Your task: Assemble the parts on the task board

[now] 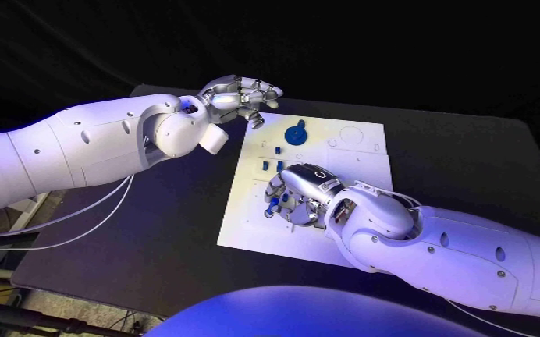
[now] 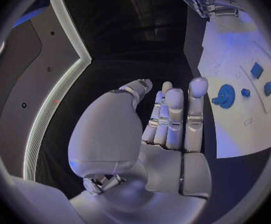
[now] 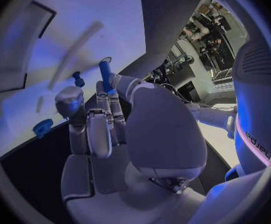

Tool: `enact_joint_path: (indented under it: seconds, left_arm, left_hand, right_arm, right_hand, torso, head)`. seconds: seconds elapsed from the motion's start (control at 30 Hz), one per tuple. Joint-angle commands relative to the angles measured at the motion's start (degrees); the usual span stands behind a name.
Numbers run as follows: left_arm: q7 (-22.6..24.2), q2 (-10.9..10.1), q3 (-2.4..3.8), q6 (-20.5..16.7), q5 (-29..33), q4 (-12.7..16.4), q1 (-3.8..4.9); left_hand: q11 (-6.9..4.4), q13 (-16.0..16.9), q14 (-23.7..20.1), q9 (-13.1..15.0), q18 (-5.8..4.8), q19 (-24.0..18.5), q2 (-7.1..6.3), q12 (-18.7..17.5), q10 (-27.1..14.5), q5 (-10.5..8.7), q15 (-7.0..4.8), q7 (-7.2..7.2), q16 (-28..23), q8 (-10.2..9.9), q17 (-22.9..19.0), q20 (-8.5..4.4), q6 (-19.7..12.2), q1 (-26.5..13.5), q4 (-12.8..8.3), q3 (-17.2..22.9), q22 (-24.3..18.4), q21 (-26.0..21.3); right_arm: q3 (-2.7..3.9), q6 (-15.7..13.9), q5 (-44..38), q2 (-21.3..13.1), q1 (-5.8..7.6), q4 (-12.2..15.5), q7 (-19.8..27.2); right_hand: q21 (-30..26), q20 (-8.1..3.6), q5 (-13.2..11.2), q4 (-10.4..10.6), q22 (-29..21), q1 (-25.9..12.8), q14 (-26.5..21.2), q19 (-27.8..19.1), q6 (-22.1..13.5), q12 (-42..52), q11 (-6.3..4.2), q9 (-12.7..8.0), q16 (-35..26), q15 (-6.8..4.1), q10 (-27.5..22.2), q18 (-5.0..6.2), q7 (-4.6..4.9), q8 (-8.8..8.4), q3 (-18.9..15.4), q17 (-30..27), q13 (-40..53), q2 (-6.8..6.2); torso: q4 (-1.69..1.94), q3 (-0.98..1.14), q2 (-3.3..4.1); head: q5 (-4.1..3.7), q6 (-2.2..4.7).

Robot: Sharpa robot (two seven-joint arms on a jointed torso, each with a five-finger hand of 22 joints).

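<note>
Two hands work near the white board (image 1: 254, 224), which lies in the middle of the black surface (image 1: 450, 157). No writing on the board can be read. A round blue gear (image 1: 296, 133) sits near its far edge, small blue parts (image 1: 278, 166) beside. The right hand (image 1: 302, 193) holds a thin blue peg (image 3: 105, 73) in its fingers (image 3: 120, 84). The left hand (image 1: 239, 97) hovers at the far left corner, fingers (image 2: 172, 109) straight, close together, holding nothing.

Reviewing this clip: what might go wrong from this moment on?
The right hand pinches a thin blue peg near its fingertips; it may slip or tilt before seating. That hand covers small blue parts on the task board and might knock them. The left hand, holding nothing, hovers at the board's far edge near the blue gear.
</note>
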Motion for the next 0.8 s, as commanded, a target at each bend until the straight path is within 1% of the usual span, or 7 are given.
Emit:
enact_joint_path:
  seconds: [0.03, 0.53, 0.8]
  left_arm:
    - [0.2, 0.09, 0.04, 1.12, 0.43, 0.06, 0.03]
    - [-0.08, 0.04, 0.04, 1.35, 0.36, 0.08, 0.03]
    - [-0.15, 0.01, 0.04, 1.44, 0.36, 0.1, 0.03]
  left_hand:
    - [0.17, -0.05, 0.03, 0.07, 0.82, 0.35, -0.03, -0.3, -0.08, -0.25, 0.24, 0.03, 0.21, 0.21, -0.04, 0.22, -0.29, -0.41, 0.29, -0.03, 2.76, -0.35]
    - [0.16, -0.04, -0.03, 0.15, 0.84, 0.32, -0.04, -0.29, -0.12, -0.46, 0.24, 0.0, 0.2, 0.41, -0.14, 0.24, -0.46, -0.49, 0.3, -0.03, 2.74, -0.47]
    - [0.16, -0.04, -0.05, 0.16, 0.85, 0.29, -0.04, -0.28, -0.12, -0.47, 0.24, 0.01, 0.18, 0.42, -0.19, 0.24, -0.47, -0.5, 0.31, -0.03, 2.72, -0.56]
  right_arm:
    - [-0.1, 1.85, -1.04, 0.15, -0.19, 0.04, -0.2]
    - [-0.17, 1.87, -1.31, 0.4, -0.48, -0.08, -0.13]
    - [-0.24, 2.72, -1.83, 0.82, -0.78, -0.45, -0.16]
  right_hand:
    - [0.02, -0.1, 0.19, -0.3, 0.07, -0.12, 2.09, -0.16, -0.38, 0.29, -2.31, 0.08, 0.31, -0.23, 2.54, -0.5, 0.07, 0.23, 0.03, 0.0, 0.11, 0.46]
    - [0.02, -0.09, 0.18, -0.44, 0.09, -0.19, 2.1, -0.16, -0.38, 0.31, -2.32, 0.13, 0.33, -0.23, 2.56, -0.5, 0.05, 0.26, 0.11, 0.06, 0.12, 0.47]
    - [0.07, -0.09, 0.2, -0.62, 0.15, -0.26, 2.09, -0.14, -0.4, 0.32, -2.33, 0.2, 0.32, -0.24, 2.57, -0.5, 0.05, 0.29, 0.22, 0.0, 0.14, 0.47]
  torso:
    - [-0.04, 0.02, 0.0]
    - [-0.03, 0.03, 0.01]
    - [-0.01, 0.01, 0.03]
  head:
    - [0.13, -0.12]
    - [0.1, -0.22]
    - [0.21, -0.39]
